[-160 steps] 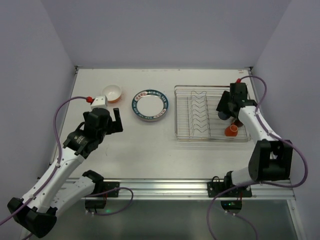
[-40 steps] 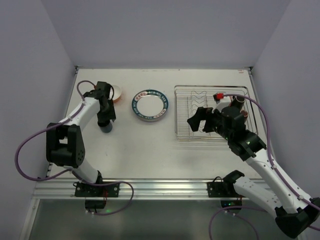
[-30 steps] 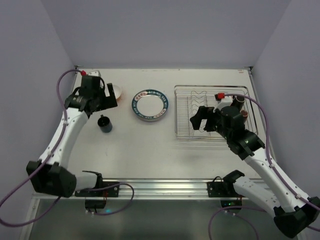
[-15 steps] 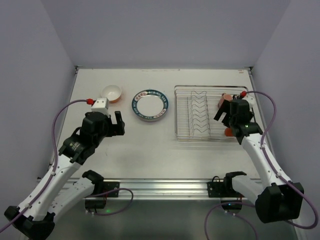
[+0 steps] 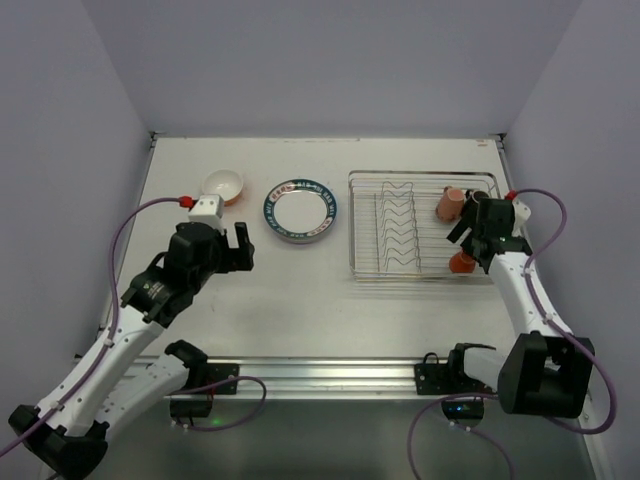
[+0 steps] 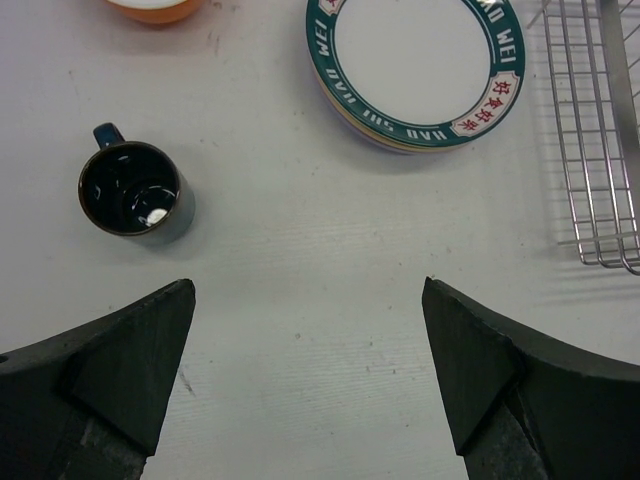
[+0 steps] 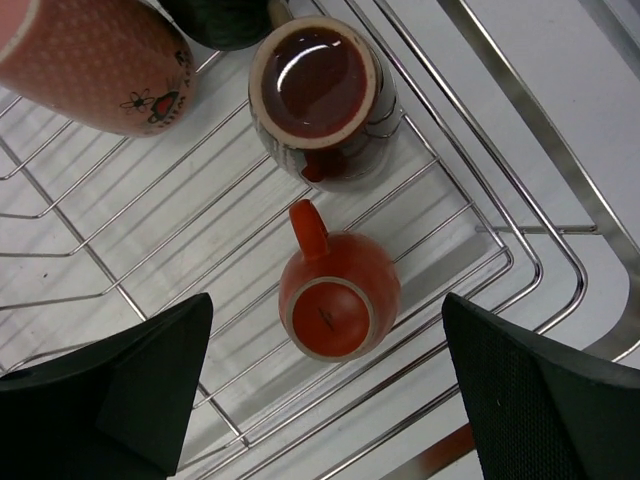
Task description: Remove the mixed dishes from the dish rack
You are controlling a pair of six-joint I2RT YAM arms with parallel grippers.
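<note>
Right wrist: orange mug (image 7: 338,300) inverted, handle toward brown mug (image 7: 318,100); right pincer (image 7: 326,300) apart.

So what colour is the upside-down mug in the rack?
Orange-red mug, clearest in right wrist view.

You've drawn the left jaws back from the bowl (image 5: 224,185). They now hang beside the dark mug (image 6: 135,190), which is hidden from the top camera. You've swung the right jaws from the rack's (image 5: 365,225) dividers out to its right end, uncovering the pink mug (image 5: 452,203), and they now sit above the orange mug (image 7: 338,300).
</note>
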